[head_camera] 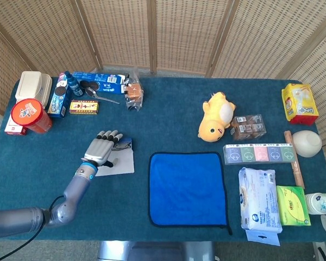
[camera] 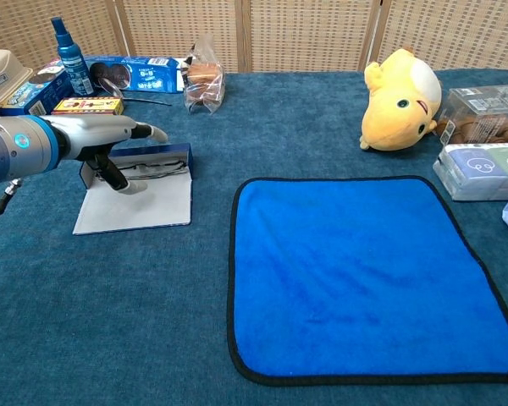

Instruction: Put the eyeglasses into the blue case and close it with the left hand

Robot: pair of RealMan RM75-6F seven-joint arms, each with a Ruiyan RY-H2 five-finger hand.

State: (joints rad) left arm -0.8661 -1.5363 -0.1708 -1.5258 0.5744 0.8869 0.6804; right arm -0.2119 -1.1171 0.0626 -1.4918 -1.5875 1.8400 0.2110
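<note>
The blue case (camera: 176, 154) lies open on the left of the table, its pale grey lid (camera: 135, 205) flat on the cloth toward me. The eyeglasses (camera: 157, 168) lie folded inside the case's tray. My left hand (camera: 100, 138) hovers over the case's left end with fingers stretched out flat and apart, holding nothing. Its thumb points down to where tray and lid meet. In the head view the left hand (head_camera: 102, 148) covers the left part of the case (head_camera: 126, 143), and the lid (head_camera: 119, 163) shows beside it. A bit of the right hand shows at the head view's right edge.
A blue cloth (head_camera: 187, 187) lies right of the case. Behind the case are a cookie box (head_camera: 100, 82), a spray bottle (camera: 70, 49), a small yellow-red box (camera: 88, 106) and a bagged snack (camera: 205, 81). A yellow plush (camera: 400, 99) and packets fill the right side.
</note>
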